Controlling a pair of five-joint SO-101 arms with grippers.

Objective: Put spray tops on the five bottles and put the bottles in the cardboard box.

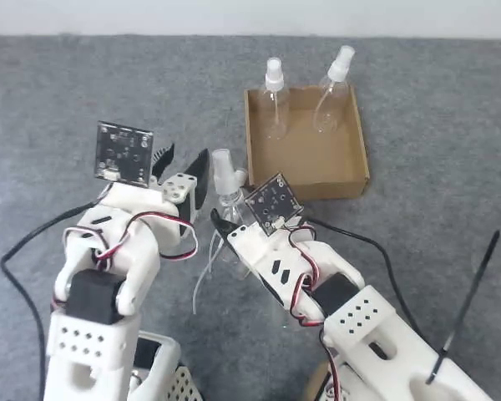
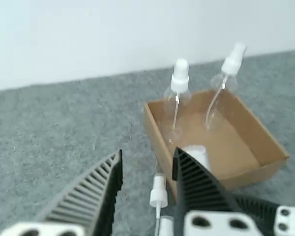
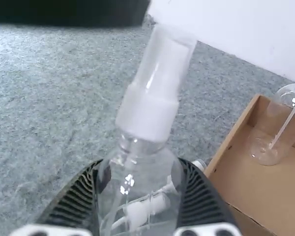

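My right gripper (image 3: 140,179) was clamped on a clear bottle (image 3: 137,157) with a white spray top (image 3: 155,93), at the centre of the high view, just left of the cardboard box (image 1: 334,189). It stood upright, long axis vertical, top upward. My left gripper (image 2: 147,160) hung with fingers apart

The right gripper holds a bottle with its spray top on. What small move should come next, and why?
Probably bring the left gripper to the spray top and tighten it while the right gripper holds the bottle still. The right gripper is shut on it, its spray top looks seated but may not be tight, two capped bottles already stand at the box's far wall, and the left gripper is open.
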